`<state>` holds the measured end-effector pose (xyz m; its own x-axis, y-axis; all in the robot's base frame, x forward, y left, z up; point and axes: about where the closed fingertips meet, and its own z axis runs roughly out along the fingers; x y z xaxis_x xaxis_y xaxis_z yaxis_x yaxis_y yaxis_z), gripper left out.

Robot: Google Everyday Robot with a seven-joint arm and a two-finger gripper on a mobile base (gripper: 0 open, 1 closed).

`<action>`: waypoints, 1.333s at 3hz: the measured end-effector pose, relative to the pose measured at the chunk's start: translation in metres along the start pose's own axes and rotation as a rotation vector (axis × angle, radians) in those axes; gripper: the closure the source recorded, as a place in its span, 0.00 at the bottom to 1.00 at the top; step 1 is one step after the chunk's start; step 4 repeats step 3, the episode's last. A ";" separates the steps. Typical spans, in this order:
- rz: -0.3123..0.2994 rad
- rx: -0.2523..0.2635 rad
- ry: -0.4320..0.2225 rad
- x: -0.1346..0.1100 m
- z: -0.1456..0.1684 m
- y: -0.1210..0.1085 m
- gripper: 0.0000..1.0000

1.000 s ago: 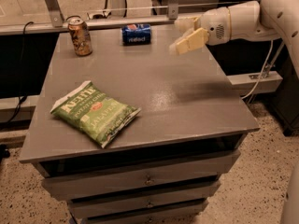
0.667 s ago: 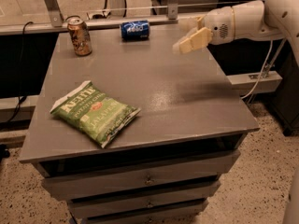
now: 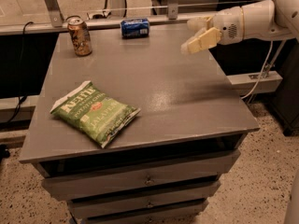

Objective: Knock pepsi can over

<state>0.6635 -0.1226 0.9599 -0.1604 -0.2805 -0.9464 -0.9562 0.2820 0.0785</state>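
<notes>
- the brownish-gold can (image 3: 79,36) stands upright near the far left corner of the desk (image 3: 187,92), just to the left of the target. a wide or badly aimed sweep along the far edge could topple this one by mistake.
- the green chip bag (image 3: 93,113) lies flat toward the front left corner, well apart from both cans. i judge it is at little risk, unless the arm drags low across the desk top.
- the pepsi can (image 3: 135,27) lies on its side at the far edge, left of the middle, with its long axis running along that edge. the knock-over looks done to me, so the main danger is any further contact. a push could set the can rolling, or slide it off the far edge into the gap behind the desk, and metal on a smooth top gives little friction to stop it.
- the end effector (image 3: 188,37) hovers above the far right corner, near the right edge, well apart from the pepsi can. its fingers are spread and hold nothing. a low approach from here could catch a fingertip on the desk top or on the rail behind the far edge.
</notes>
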 end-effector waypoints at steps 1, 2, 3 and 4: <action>0.001 0.012 0.006 0.002 -0.007 -0.003 0.00; -0.001 0.028 0.014 0.004 -0.016 -0.006 0.00; -0.001 0.028 0.014 0.004 -0.016 -0.006 0.00; -0.001 0.028 0.014 0.004 -0.016 -0.006 0.00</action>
